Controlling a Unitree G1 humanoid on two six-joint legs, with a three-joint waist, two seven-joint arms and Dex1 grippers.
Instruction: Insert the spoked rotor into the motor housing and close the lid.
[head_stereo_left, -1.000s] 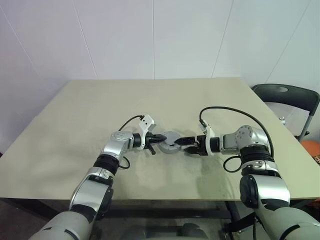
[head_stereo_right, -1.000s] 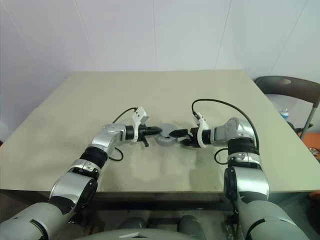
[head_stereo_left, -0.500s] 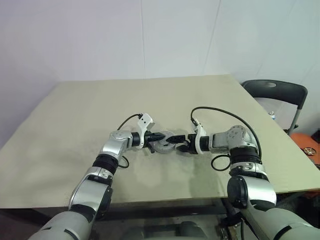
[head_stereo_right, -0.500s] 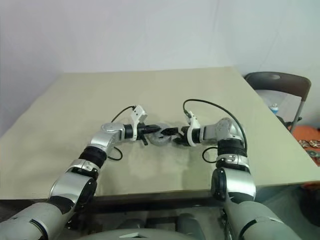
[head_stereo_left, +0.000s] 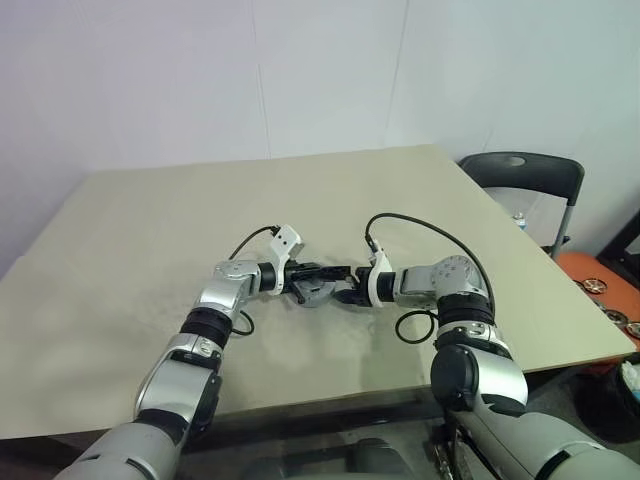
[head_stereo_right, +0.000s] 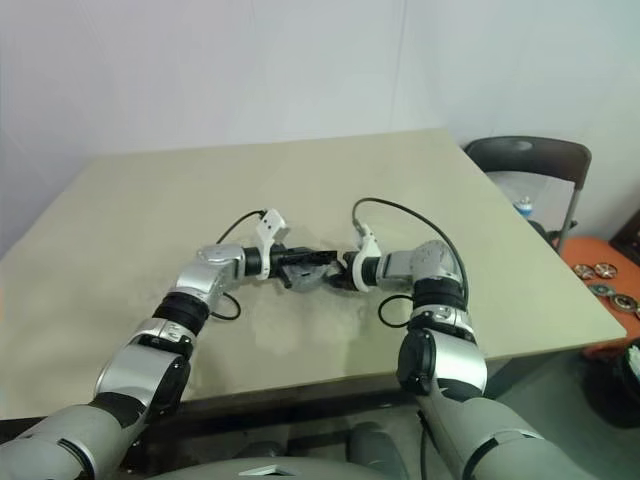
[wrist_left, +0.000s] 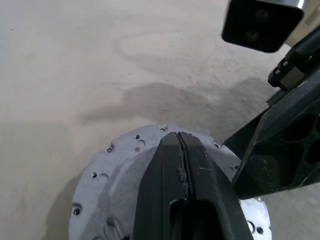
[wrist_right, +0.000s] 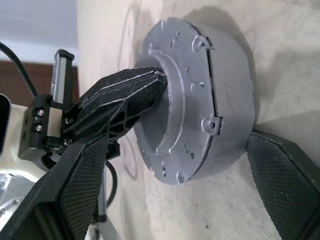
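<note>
One beige table (head_stereo_left: 150, 230), one dark chair (head_stereo_left: 525, 180) beyond its right corner. One closed grey motor housing (wrist_right: 200, 100) sits mid-table; the right gripper (wrist_right: 175, 195), fingers wide, straddles it, seemingly without contact. The left gripper (wrist_left: 182, 165), pinched shut, holding nothing, rests over its lid

I am facing a beige table (head_stereo_left: 150, 230) standing against pale white panelled walls (head_stereo_left: 200, 80) running across twelve o'clock. A dark folding chair (head_stereo_left: 525, 180) is sitting at two o'clock, with an orange surface (head_stereo_left: 600, 290) showing at three o'clock.
</note>
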